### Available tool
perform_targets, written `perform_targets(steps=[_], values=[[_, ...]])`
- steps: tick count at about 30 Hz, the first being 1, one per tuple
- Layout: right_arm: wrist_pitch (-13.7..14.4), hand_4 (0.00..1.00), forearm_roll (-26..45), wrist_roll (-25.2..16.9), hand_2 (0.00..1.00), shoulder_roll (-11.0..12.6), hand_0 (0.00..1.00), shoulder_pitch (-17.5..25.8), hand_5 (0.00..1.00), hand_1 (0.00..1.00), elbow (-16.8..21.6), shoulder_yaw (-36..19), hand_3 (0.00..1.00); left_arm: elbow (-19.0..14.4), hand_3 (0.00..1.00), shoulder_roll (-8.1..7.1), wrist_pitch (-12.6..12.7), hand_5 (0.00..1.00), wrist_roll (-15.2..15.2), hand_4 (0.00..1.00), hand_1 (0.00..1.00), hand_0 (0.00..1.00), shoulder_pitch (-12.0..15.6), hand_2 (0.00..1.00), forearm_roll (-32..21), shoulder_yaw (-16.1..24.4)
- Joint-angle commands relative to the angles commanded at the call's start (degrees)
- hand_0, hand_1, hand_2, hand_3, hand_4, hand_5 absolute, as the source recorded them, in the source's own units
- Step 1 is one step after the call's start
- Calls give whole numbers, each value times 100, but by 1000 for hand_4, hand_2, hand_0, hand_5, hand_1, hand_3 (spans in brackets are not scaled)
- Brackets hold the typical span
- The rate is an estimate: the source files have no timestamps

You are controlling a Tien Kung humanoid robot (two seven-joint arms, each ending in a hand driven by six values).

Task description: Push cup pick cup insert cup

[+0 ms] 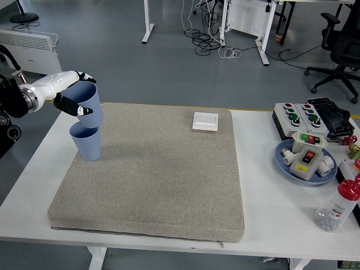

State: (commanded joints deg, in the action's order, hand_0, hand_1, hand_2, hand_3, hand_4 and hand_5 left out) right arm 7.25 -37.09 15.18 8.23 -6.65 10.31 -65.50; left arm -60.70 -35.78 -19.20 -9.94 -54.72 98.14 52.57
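Grey mat (163, 174), left robot hand (72, 97) gripping blue cup (88, 105) (tilted), above second cup (87, 143)

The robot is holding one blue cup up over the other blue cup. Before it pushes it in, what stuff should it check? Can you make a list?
1. Grip: the left robot hand has its fingers around the held cup. Ok.
2. Bottom cup stands upright on the grey mat, mouth up. Ok.
3. Lined up: the held cup sits right above the bottom cup's mouth. Looks ok, but one view cannot confirm depth.
4. Tilt: the held cup leans a little, not straight. Not ok yet.
5. Already inside? Its base meets the lower rim; cannot tell.
6. Nothing nearby to bump; the white switch lies far off. Ok.
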Motion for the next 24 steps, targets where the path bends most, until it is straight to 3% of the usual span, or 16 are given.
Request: perform_targets(steps=[4, 24], values=[[-1, 120, 17, -3, 644, 0, 724, -3, 465, 649, 0, 16, 575, 256, 479, 40, 31, 2, 87, 283, 502, 587, -71, 483, 19, -71], [2, 120, 38, -12, 644, 13, 724, 8, 465, 649, 0, 44, 575, 837, 485, 172, 109, 2, 282, 246, 536, 602, -158, 510, 54, -324]])
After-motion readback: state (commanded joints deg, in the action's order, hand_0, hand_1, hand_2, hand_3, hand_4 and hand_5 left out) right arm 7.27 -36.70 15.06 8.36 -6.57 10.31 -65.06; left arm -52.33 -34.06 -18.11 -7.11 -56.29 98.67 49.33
